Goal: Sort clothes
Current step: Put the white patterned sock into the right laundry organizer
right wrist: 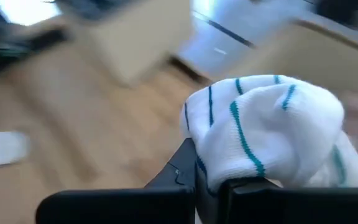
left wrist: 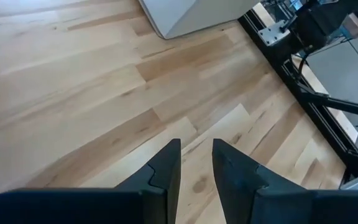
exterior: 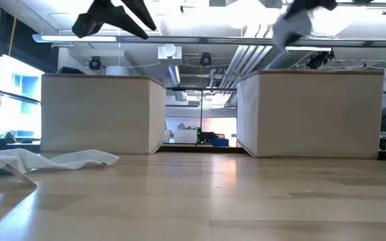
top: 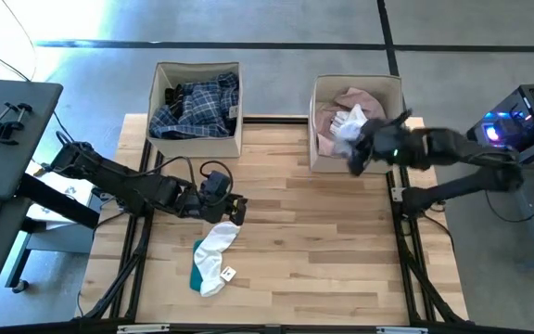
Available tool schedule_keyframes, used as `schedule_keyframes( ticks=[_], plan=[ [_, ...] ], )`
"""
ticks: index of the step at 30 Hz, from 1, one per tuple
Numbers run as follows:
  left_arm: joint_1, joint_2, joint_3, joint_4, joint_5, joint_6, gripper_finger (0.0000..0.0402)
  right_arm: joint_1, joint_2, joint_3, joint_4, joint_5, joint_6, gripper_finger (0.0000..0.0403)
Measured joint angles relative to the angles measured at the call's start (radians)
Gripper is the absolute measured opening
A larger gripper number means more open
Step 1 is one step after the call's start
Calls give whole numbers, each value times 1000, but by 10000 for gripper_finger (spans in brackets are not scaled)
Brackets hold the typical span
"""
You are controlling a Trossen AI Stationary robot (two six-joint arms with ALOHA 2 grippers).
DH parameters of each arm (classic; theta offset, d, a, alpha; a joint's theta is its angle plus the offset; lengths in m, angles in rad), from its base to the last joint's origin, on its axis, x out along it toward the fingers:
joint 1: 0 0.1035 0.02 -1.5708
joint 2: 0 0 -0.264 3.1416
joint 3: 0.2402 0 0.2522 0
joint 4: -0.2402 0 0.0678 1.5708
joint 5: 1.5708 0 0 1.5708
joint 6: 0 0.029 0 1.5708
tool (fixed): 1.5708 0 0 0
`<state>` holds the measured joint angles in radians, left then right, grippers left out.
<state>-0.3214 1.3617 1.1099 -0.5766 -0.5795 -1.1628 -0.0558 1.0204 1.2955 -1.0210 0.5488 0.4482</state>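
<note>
White sock with teal stripes: pinched in the right tool, held above the right beige box, which holds a pale pink shirt. White and teal sock: flat on worktop, near the left tool, fingers slightly spread, empty. Plaid shirt: in left box.

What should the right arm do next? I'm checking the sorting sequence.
Probably open the right hand to drop its sock. The hand is shut on the white, teal-striped sock and, in the high view, hangs over the right box, which already holds a pink shirt.
</note>
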Motion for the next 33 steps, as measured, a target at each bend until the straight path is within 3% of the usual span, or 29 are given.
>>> schedule_keyframes(
  ticks=[4,7,11,16,20,26,33],
  plan=[
    [0,0,0,-1,-6,12,82,-237,-25,0,-132,-5,-62,1],
    [0,0,0,-2,-7,14,82,-424,9,0,-137,-78,-175,1],
    [0,0,0,-4,-7,15,82,-649,121,0,-111,-228,-331,1],
    [-2,0,0,-7,-5,15,82,-839,314,-1,-111,-300,-447,0],
    [-2,0,0,-7,-2,15,82,-904,464,-1,-110,-362,-481,0],
    [-2,0,0,-7,-2,15,82,-913,652,-1,-83,-375,-497,0],
    [-2,0,0,-7,0,15,82,-911,788,0,-68,-400,-500,3]
  ],
)
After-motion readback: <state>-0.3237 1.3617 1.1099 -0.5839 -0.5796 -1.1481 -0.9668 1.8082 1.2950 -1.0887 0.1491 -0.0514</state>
